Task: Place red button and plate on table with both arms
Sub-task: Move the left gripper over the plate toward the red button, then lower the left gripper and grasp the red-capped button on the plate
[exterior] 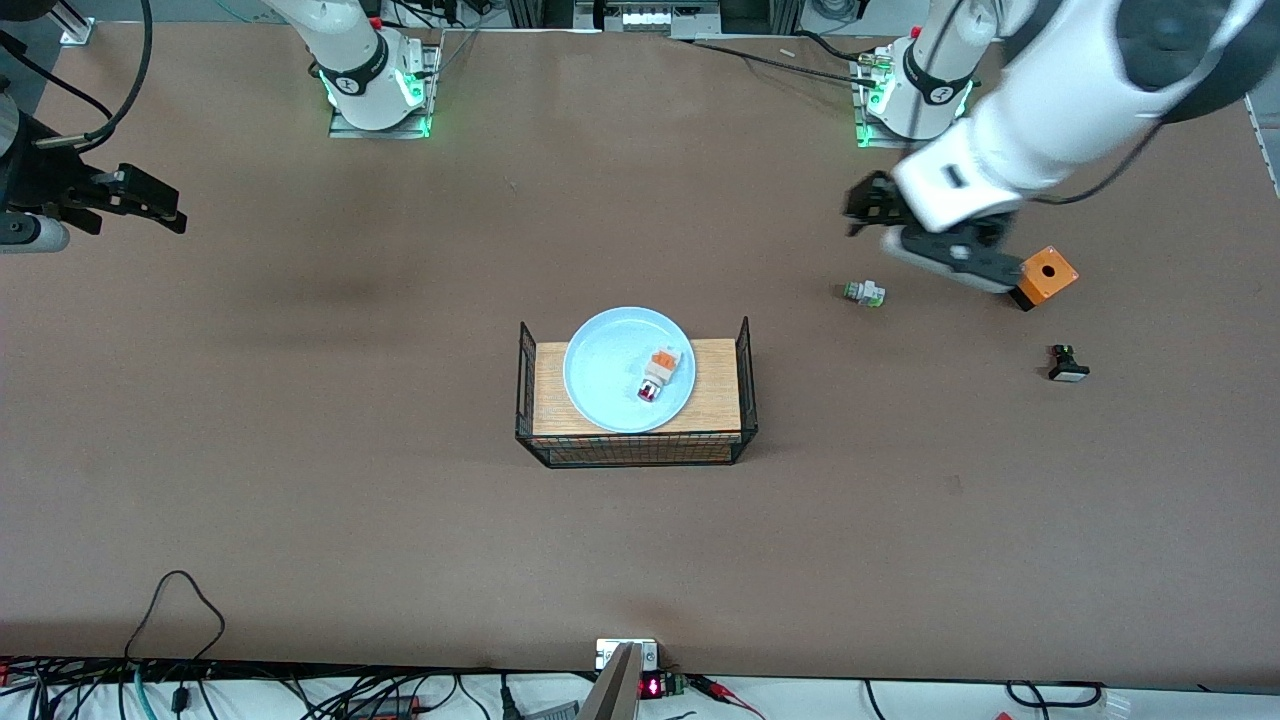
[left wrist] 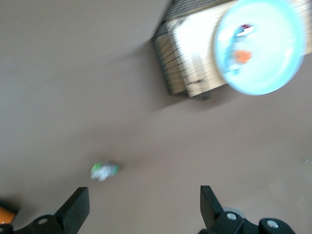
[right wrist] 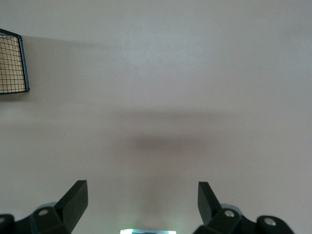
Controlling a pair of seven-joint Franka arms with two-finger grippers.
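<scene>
The pale blue plate (exterior: 610,360) lies on a small wood-topped wire rack (exterior: 640,440) in the middle of the brown table (exterior: 400,540). The red button (exterior: 660,375) lies in the plate, toward the left arm's end. My left gripper (exterior: 860,212) is open and empty in the air over the table, close to a green-tipped part. Its wrist view shows the gripper (left wrist: 145,204), the plate (left wrist: 268,68) and the button (left wrist: 242,46), blurred. My right gripper (exterior: 165,205) is open and empty over bare table at the right arm's end; its wrist view also shows it (right wrist: 143,202).
A green-tipped white part (exterior: 864,293) lies on the table under the left arm. An orange box (exterior: 1045,275) and a black part with a white cap (exterior: 1066,364) lie toward the left arm's end. The rack's corner (right wrist: 12,66) shows in the right wrist view.
</scene>
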